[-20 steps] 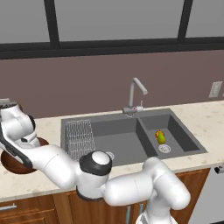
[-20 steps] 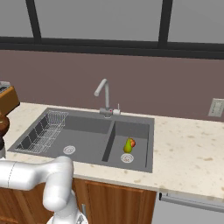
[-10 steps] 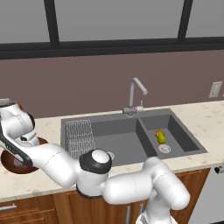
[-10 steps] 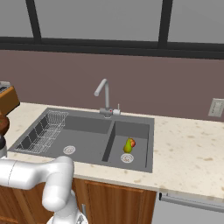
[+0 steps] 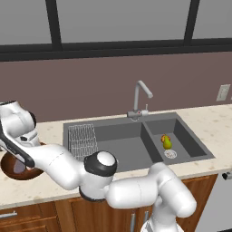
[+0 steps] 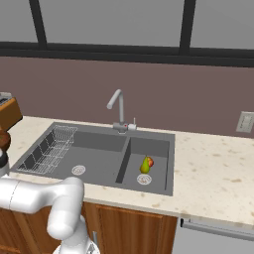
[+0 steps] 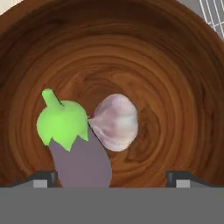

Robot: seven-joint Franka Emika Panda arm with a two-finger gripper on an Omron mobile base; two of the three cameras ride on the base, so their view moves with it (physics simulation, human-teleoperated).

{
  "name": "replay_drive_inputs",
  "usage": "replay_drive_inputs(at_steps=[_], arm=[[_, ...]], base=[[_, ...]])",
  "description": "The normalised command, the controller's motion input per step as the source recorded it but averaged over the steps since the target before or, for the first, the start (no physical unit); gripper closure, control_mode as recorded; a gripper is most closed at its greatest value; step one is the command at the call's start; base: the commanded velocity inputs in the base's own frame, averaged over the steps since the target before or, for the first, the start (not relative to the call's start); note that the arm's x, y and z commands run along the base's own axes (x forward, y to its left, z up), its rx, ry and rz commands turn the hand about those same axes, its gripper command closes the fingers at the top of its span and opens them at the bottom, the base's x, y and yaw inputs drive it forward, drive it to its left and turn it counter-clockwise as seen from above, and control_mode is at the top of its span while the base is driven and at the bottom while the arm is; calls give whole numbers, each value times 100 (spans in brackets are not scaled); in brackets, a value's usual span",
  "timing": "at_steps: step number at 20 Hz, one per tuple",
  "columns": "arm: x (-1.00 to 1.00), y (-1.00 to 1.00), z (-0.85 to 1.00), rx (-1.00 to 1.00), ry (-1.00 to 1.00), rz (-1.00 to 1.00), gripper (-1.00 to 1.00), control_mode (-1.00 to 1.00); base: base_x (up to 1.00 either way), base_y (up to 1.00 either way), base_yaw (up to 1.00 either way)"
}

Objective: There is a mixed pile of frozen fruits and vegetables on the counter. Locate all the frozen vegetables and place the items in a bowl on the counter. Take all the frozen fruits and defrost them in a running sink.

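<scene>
My gripper [image 7: 111, 179] hangs open just above the dark wooden bowl [image 7: 175, 74], its fingertips [image 7: 43, 179] standing wide apart. Inside the bowl lie the frozen vegetables: a purple eggplant [image 7: 76, 153] with a green cap, and a pale whitish-pink bulb [image 7: 116, 122] touching its cap. Nothing is held between the jaws. In the left base view the bowl [image 5: 13, 170] sits on the counter [image 5: 50, 190] at the far left, under my hand. A yellow-green pear and a reddish round fruit behind it lie in the sink's small right basin [image 6: 145, 165].
The dark grey double sink [image 5: 122, 149] fills the middle of the counter, with a wire rack [image 5: 84, 138] on its left side and a curved silver tap [image 5: 141, 97] behind. A brown block [image 6: 7, 113] stands at the far left. Bare counter [image 6: 213, 173] stretches right of the sink.
The jaws have gone from shut to open and the eggplant now lies free in the bowl. The arm has hardly moved.
</scene>
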Motion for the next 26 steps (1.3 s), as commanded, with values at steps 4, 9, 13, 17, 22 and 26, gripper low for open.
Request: replay_drive_inputs(at_steps=[4,9,13,17,22,26], arm=[[-5,2,30,1,0,0,-100,-100],[-15,-1,35,2,2,-1,-100,-100],[-26,-17,25,3,3,0,-100,-100],[-26,-42,8,6,1,0,-100,-100],[-22,-47,14,7,-6,0,-100,-100],[-19,-46,10,7,-13,0,-100,-100]], base=[[0,0,0],[0,0,0],[0,0,0],[0,0,0],[0,0,0],[0,0,0]])
